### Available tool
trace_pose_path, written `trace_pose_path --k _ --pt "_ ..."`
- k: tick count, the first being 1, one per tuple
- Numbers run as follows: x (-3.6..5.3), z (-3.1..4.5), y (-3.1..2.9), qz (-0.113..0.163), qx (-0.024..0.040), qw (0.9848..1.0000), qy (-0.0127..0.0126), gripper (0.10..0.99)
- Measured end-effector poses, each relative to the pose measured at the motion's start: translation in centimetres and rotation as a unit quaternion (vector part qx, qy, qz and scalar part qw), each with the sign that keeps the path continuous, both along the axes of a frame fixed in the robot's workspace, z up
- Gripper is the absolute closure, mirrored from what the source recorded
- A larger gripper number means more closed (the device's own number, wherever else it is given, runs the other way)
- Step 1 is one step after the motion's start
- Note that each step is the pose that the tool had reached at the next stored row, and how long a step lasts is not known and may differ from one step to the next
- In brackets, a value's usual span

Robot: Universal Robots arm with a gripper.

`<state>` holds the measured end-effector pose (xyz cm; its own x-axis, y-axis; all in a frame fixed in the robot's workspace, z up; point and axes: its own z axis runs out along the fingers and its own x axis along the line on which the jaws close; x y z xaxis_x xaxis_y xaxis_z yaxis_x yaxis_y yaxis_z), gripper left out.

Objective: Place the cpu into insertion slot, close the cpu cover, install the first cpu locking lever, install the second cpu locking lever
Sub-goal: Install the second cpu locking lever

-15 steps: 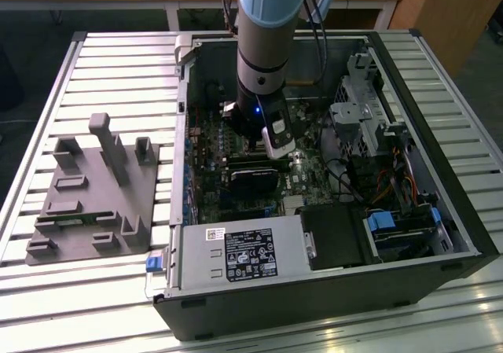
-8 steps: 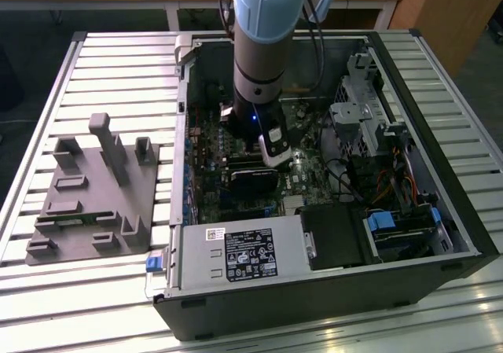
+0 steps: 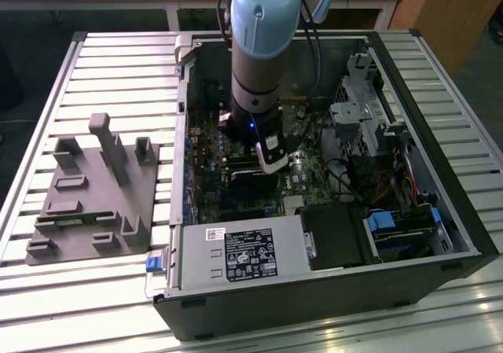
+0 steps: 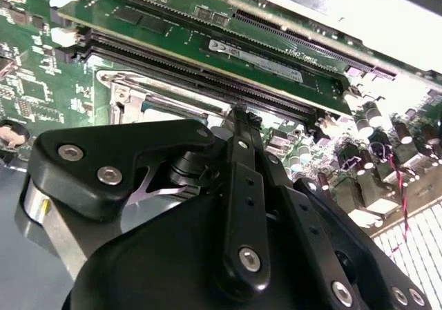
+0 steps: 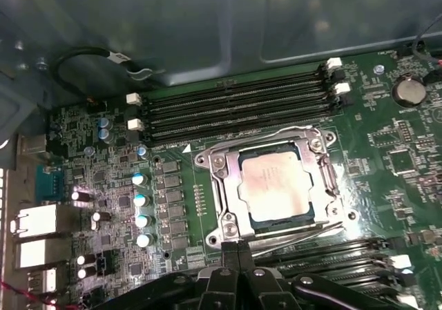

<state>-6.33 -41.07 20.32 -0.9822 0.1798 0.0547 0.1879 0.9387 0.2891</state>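
Note:
In the first wrist view the cpu (image 5: 276, 182) lies flat in its socket, pale metal face up. The silvery cpu cover (image 5: 222, 186) is down around it, the chip showing through its window. The insertion slot beneath is hidden by chip and frame. A thin metal lever (image 5: 304, 228) runs along the socket edge nearest my gripper (image 5: 238, 249). The two thin black fingers are shut together with nothing visible between them, their tips at that lever's end. In the second wrist view the gripper (image 4: 239, 114) hangs just above the cover's corner (image 4: 128, 92). The exterior view shows the gripper (image 3: 269, 164) low over the motherboard.
The open computer case (image 3: 464, 235) walls in the board on all sides. Memory slots (image 5: 235, 106) run along the socket's far side, with capacitors (image 5: 141, 199) beside it. A labelled grey power box (image 3: 244, 255) and cables (image 3: 393, 188) stand close by. A grey fixture (image 3: 94, 196) sits outside the case.

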Motion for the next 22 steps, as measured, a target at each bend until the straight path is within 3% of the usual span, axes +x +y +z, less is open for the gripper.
trace_pose_path --k 11,18,22 --pt "-1.14 -1.13 -0.01 0.000 0.0143 0.9999 0.0000 0.980" --pt "-1.70 -1.51 0.00 0.000 0.0284 0.9996 0.0000 0.980" --pt "-1.84 -1.80 0.00 0.000 0.0316 0.9995 -0.0001 0.980"
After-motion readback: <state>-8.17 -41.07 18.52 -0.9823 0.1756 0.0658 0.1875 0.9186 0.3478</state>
